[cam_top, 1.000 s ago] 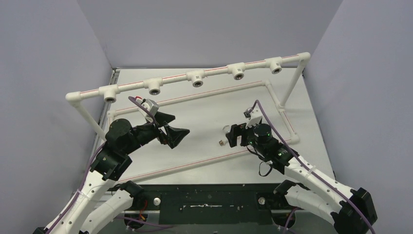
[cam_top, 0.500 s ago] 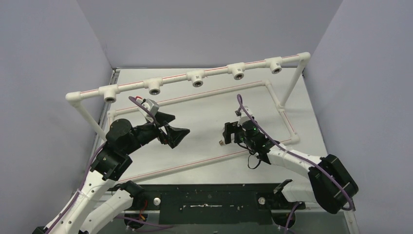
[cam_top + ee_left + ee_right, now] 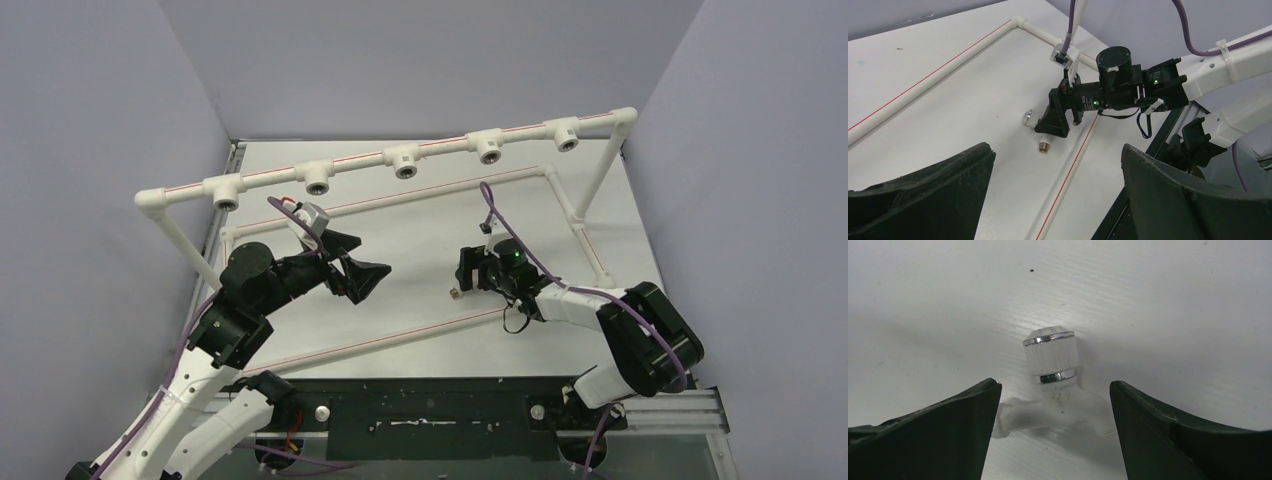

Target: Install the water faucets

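One faucet (image 3: 1053,375), five tee sockets (image 3: 406,160), one pipe frame (image 3: 440,190).
White table (image 3: 420,235), grey walls (image 3: 420,60); right claw (image 3: 1054,385) open astride faucet; left claw (image 3: 372,253) wide, empty.

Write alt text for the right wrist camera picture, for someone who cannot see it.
A small white tap lies on the white table between the two open dark fingers of the right gripper, neither touching it. Its ribbed clear knob with silver rings points away from the camera.
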`<state>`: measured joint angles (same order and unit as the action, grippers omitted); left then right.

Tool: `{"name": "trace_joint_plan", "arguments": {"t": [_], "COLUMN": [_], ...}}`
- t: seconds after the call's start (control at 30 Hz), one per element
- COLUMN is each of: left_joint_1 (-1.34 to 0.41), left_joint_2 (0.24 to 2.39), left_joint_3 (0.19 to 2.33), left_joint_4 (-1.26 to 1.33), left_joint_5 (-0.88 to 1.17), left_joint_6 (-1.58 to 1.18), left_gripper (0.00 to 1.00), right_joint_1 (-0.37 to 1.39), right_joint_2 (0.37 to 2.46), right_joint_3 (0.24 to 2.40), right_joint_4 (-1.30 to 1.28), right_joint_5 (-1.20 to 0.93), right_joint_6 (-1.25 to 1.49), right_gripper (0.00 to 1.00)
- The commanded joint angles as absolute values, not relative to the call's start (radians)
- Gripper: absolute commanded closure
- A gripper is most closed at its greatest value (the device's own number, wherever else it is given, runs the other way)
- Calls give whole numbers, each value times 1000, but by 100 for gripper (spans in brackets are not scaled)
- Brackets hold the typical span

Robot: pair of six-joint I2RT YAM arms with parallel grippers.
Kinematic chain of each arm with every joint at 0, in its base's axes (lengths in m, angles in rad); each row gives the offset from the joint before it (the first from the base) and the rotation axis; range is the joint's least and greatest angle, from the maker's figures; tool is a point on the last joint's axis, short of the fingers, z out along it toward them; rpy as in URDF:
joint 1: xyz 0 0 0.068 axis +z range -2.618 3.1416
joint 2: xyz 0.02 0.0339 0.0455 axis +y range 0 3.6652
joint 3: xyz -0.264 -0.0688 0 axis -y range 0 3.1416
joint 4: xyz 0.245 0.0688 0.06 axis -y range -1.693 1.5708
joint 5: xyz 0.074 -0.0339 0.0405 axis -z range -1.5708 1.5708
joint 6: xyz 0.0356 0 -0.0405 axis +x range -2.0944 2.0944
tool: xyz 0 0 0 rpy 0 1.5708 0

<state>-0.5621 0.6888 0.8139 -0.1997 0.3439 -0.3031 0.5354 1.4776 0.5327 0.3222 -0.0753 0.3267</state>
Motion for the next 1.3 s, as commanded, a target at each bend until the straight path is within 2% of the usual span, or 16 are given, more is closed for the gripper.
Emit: {"name": "trace_joint_plan", "arguments": {"t": [0.0, 0.3, 0.6, 0.87, 1.1, 1.27], "left_joint_1": [-567, -566, -567, -567, -566, -566], "left_joint_2": [688, 690, 692, 690, 687, 657], "left_joint_3": [821, 820, 819, 819, 820, 794], "left_joint_4": [-175, -173, -172, -176, -178, -202], "left_joint_5": [337, 336, 335, 324, 321, 352], "left_joint_6": [-295, -295, -295, -295, -321, -384], "left_gripper": [3, 3, 3, 3, 3, 3], "right_joint_1": [535, 549, 603, 618, 632, 659], "right_joint_2": [1508, 1585, 1635, 1619, 1548, 1425], "right_joint_3": [597, 625, 663, 656, 626, 581], "right_joint_4": [435, 444, 410, 384, 364, 362], "right_joint_5": [-85, -73, -29, -3, 36, 62], "right_joint_6": [309, 286, 254, 234, 251, 304], "right_gripper": [19, 24, 34, 61, 100, 100]}}
